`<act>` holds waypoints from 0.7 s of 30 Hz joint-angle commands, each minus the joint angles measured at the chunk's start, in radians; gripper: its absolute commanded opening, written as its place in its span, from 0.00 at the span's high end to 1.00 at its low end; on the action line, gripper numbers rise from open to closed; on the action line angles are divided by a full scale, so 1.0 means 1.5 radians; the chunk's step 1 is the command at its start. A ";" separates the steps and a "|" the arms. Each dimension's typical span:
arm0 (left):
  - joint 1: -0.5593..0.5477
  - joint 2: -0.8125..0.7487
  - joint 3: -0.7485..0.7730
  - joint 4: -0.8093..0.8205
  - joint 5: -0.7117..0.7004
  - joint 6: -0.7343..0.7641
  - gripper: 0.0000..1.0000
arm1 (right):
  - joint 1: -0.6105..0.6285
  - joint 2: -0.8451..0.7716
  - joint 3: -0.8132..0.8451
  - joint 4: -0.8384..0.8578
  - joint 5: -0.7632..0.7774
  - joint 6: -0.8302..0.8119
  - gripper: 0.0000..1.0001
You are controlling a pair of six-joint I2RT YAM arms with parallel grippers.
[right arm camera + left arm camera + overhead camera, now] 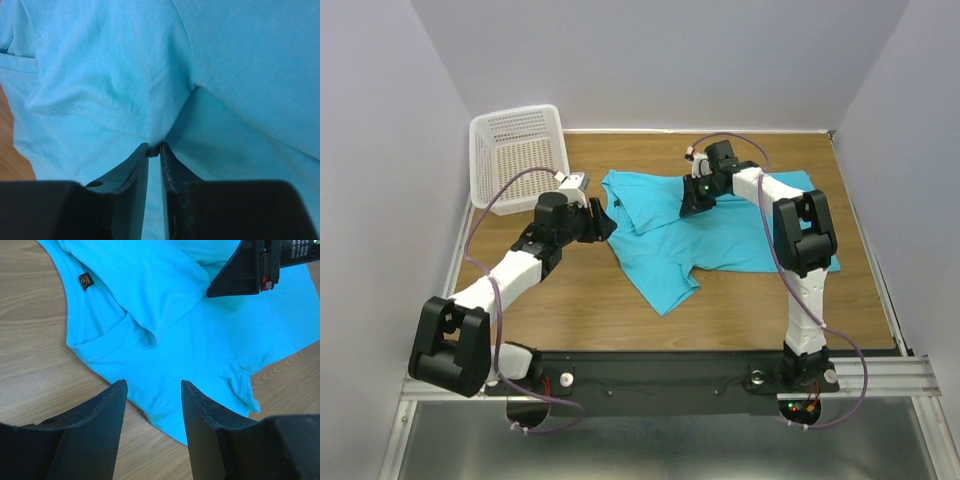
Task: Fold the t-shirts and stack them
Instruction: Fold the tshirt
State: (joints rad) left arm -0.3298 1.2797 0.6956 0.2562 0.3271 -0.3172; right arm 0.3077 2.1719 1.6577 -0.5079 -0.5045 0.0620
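Pale grey walls enclose a wooden bench (620, 320). A turquoise short-sleeved cloth t-shirt (720, 240) lies rumpled across its middle and right, one part trailing toward the near side. The right claw (154, 147) is pinched together on a thin ridge of cloth — so slight a hold might slip, or lift one layer only. The left claw (152, 390) hangs apart over the shirt's left edge, holding nothing, so a pull could drag everything. Bare wood lies nearer; a white plastic mesh basket (515, 113) crowds the far left corner.
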 commanded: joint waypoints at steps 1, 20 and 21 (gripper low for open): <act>0.000 -0.028 -0.009 0.035 0.012 -0.006 0.42 | 0.001 0.004 0.018 0.015 -0.008 0.011 0.81; 0.000 0.008 -0.016 0.058 0.046 -0.018 0.42 | -0.001 -0.080 -0.008 0.013 0.050 0.110 0.99; 0.000 0.010 -0.014 0.059 0.049 -0.019 0.42 | 0.000 -0.078 -0.007 0.011 0.055 0.110 0.99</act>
State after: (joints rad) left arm -0.3298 1.2873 0.6788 0.2897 0.3695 -0.3393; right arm 0.3073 2.1208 1.6524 -0.5087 -0.4755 0.2043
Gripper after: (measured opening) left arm 0.582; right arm 0.022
